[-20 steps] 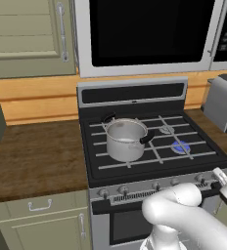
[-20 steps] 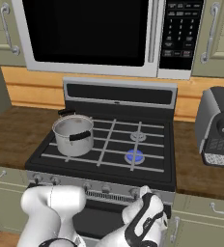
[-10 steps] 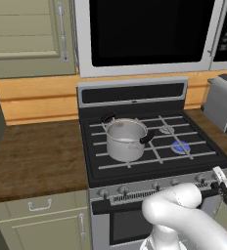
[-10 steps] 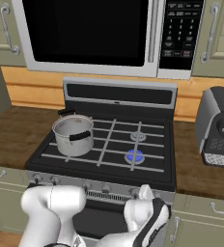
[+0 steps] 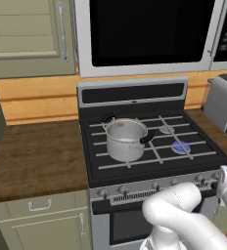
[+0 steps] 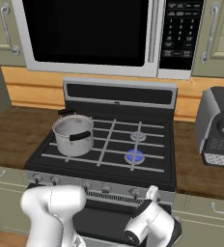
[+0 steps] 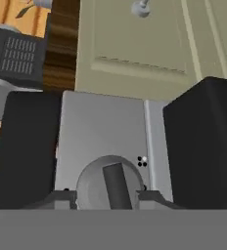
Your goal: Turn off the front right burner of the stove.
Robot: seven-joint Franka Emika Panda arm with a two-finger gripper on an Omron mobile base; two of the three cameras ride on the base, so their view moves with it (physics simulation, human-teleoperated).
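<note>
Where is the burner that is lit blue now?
The front right burner is on the right half of the stove cooktop, in the front row, right of the pot.

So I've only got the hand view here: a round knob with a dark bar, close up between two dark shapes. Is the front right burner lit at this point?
Observer: Yes, the front right burner glows blue under the grate bars.
Operator: Anything sitting on it?
Observer: No. The only pot stands on the front left of the stove.
Operator: Which knob am I looking at?
Observer: The claw is at the right end of the knob row, fingers either side of a knob.
</note>
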